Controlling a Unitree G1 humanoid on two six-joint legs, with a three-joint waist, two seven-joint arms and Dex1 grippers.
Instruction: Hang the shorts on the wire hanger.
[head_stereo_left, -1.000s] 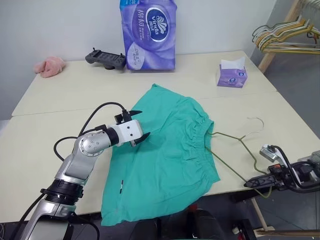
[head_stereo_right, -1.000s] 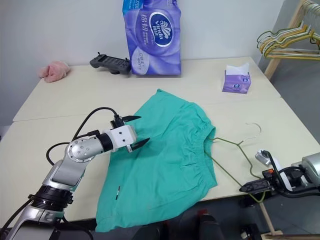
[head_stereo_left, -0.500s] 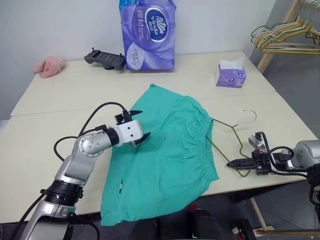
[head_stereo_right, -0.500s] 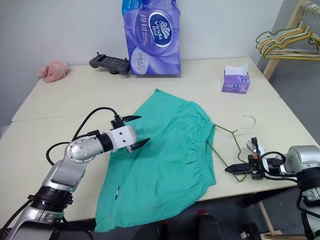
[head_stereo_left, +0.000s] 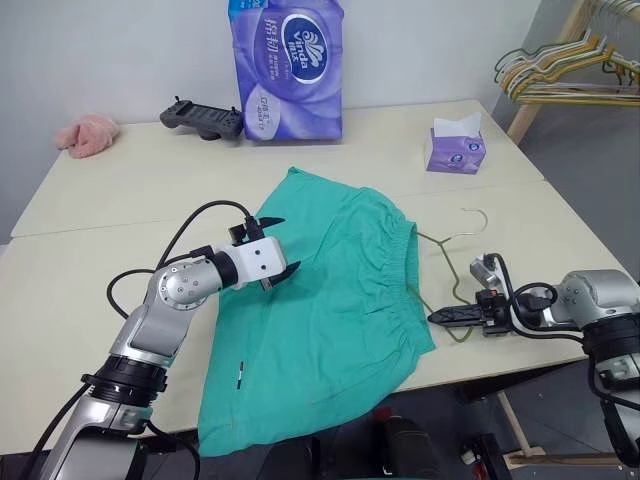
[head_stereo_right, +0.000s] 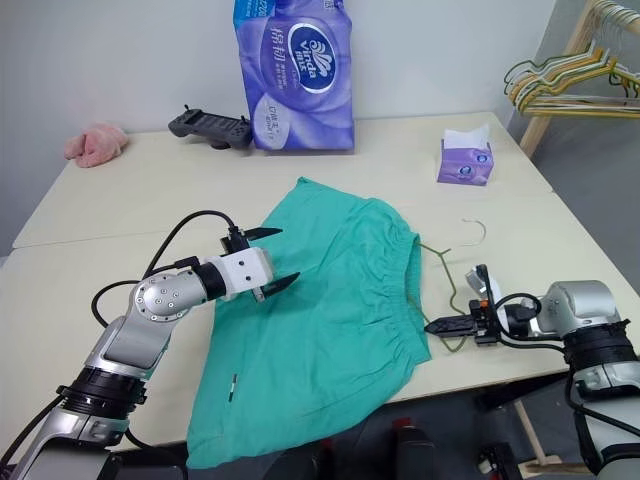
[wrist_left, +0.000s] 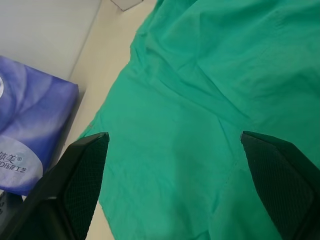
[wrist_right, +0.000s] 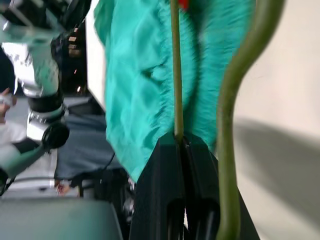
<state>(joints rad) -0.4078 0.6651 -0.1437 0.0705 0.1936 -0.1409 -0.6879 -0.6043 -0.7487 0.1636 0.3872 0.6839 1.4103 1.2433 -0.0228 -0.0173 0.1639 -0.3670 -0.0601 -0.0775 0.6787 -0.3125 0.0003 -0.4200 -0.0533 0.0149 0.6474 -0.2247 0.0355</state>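
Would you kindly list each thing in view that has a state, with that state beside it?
shorts: spread flat on the table, one leg hanging over the near edge, not on the hanger.
wire hanger: held above the table, one end under the waistband, wire pinched by the right gripper.
left gripper: open, above the shorts.
right gripper: shut on the wire hanger.
tissue box: upright, a tissue sticking out.
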